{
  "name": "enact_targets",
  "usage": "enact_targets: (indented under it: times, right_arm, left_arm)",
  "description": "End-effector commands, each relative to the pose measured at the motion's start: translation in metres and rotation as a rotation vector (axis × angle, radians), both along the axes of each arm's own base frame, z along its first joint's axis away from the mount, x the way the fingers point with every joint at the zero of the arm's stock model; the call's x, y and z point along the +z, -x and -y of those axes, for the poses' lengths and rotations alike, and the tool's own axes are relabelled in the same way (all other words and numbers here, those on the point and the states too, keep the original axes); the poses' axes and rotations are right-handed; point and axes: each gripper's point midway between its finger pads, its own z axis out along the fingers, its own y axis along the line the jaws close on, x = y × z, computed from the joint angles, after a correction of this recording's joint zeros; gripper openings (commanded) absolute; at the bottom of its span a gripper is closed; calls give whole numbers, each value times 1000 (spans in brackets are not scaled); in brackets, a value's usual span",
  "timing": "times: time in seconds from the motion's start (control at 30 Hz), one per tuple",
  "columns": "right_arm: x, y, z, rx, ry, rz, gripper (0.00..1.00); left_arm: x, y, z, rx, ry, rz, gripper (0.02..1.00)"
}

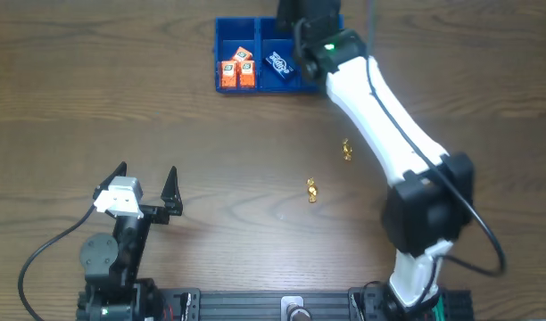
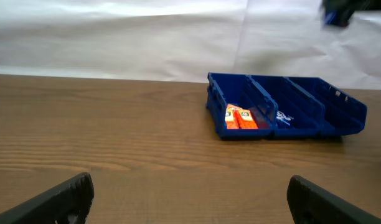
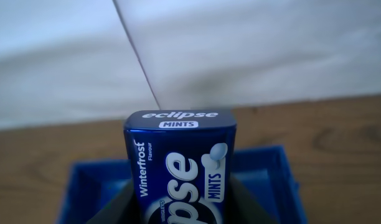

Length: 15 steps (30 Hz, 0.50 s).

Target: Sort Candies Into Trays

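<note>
A blue three-bin tray [image 1: 227,36] [image 2: 340,102] stands at the table's far edge. Its left bin holds orange candy packs [image 1: 237,69] [image 2: 240,118], and its middle bin holds a dark blue pack [image 1: 279,62] [image 2: 284,117]. My right gripper [image 1: 309,22] [image 3: 181,208] hangs over the tray, shut on a dark blue mint tin [image 3: 181,149] held upright above a blue bin [image 3: 271,180]. Two gold-wrapped candies [image 1: 347,150] [image 1: 311,189] lie on the wood at mid-table. My left gripper [image 1: 146,183] [image 2: 190,211] stays open near the front left, with nothing between its fingers.
The right arm [image 1: 389,125] stretches diagonally across the right half of the table, passing close to the farther gold candy. Bare wooden tabletop [image 1: 121,98] lies between the left gripper and the tray. A white wall [image 2: 116,37] rises behind the table.
</note>
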Motion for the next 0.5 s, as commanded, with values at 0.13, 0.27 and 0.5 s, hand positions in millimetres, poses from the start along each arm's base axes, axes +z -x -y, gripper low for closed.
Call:
enact_targets:
  times: [0.13, 0.27, 0.5]
  right_arm:
    - [-69, -7, -11, 44, 92, -107, 215]
    - [-87, -4, -19, 68, 99, -143, 215]
    - [-108, -1, -32, 90, 113, -170, 237]
  left_arm:
    - [-16, 1, 2, -17, -7, -43, 998]
    - [-16, 1, 2, -17, -7, -43, 998]
    - [-16, 1, 2, -17, -7, -43, 998]
